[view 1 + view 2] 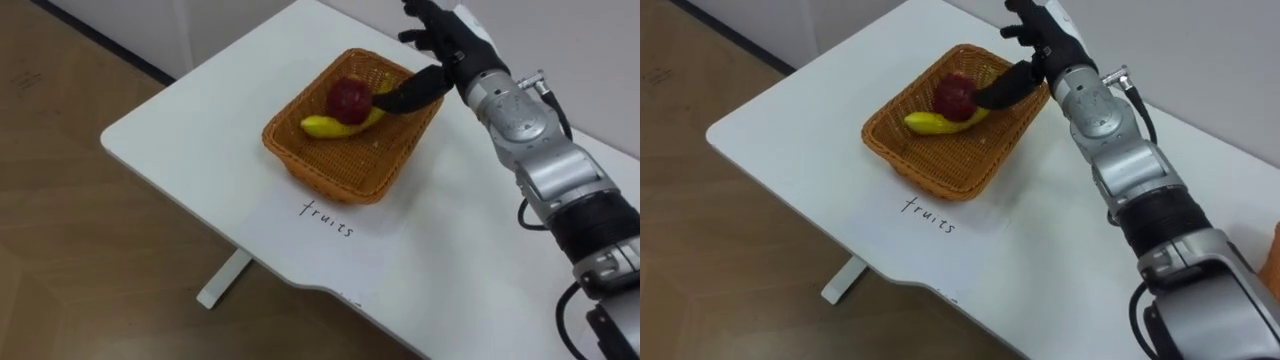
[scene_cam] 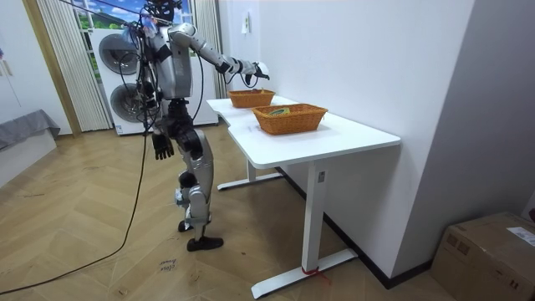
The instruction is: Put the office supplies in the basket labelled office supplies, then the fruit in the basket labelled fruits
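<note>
Fruit basket (image 1: 330, 172), white table (image 1: 200, 140): red apple (image 1: 348, 98) and banana (image 1: 325, 126) inside, apparently sorted. Right hand (image 1: 445, 45): above far rim, fingers spread, empty. Left hand (image 2: 163, 146): hanging at side. Second basket (image 2: 288, 119): contents unclear, remainder unjudged.

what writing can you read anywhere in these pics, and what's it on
"fruits": handwritten in dark ink on a sheet of white paper on the table, just in front of the near side of the basket.
Dark marks on the floor in the room view: too small to read.
</note>
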Controlling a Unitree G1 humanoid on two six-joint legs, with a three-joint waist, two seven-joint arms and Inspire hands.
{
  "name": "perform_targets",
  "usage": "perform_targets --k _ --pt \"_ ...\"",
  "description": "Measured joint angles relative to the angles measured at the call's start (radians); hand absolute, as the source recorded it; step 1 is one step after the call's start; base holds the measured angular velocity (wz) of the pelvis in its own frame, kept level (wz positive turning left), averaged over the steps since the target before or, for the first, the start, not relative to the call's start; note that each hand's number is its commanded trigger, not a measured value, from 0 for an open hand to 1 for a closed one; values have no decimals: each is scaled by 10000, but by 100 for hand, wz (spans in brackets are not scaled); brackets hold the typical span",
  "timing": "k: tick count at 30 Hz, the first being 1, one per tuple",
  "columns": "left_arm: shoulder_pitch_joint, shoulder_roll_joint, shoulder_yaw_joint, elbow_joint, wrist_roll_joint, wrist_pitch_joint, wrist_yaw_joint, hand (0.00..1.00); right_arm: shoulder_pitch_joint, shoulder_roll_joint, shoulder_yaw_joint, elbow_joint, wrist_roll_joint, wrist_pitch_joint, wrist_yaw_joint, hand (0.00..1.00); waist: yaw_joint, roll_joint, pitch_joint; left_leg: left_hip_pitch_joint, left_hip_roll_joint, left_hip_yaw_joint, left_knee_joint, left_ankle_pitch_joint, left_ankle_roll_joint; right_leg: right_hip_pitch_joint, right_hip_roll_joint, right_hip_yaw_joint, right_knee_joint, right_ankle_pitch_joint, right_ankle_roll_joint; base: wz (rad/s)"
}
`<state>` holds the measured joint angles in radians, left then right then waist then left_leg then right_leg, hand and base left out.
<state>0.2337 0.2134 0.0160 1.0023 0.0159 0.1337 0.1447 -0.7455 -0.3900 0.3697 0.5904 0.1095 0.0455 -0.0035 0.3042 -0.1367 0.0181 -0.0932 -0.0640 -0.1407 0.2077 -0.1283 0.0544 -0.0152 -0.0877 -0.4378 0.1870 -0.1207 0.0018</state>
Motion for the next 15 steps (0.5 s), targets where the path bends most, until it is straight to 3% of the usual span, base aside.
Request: perform_targets --k 13,15 --pt "67 1 23 -17 18 114 -80 0 78 -2 -111 -249 -89 0 18 0 -149 67 -23 134 -2 -4 -23 -6 9 133 1 20 -9 -2 3 0" --pt "125 21 23 -20 15 114 -222 0 78 -19 -130 -425 -168 0 17 0 -254 110 -74 190 -2 -29 -25 -15 17 189 -4 13 -8 -5 8 0"
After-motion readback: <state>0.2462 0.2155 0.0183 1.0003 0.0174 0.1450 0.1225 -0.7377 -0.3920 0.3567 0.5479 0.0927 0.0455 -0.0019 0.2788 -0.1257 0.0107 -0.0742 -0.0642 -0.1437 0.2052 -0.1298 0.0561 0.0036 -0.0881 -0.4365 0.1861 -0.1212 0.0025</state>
